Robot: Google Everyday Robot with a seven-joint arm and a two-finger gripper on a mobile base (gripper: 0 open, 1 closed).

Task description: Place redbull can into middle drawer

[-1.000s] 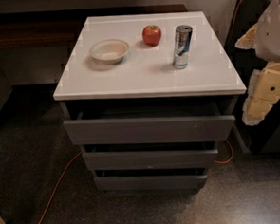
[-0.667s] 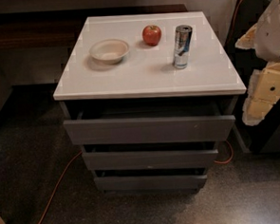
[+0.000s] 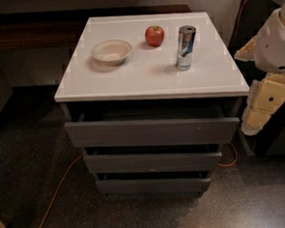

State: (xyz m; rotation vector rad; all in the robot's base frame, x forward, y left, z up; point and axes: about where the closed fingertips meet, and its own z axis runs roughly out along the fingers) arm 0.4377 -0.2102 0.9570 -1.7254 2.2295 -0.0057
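The redbull can [image 3: 185, 47] stands upright on the white tabletop [image 3: 150, 74], right of centre, just in front and to the right of a red apple [image 3: 154, 35]. The middle drawer [image 3: 152, 161] is the second grey front of three and is pulled out slightly, less than the top drawer [image 3: 152, 132] above it. My arm's white and cream links [image 3: 269, 86] hang at the right edge, beside the cabinet and clear of the can. My gripper itself is in view.
A shallow white bowl [image 3: 111, 51] sits on the left of the tabletop. The bottom drawer [image 3: 151, 185] is the shortest front. An orange cable [image 3: 55, 194] runs across the dark floor, left of the cabinet. Dark furniture stands behind my arm at right.
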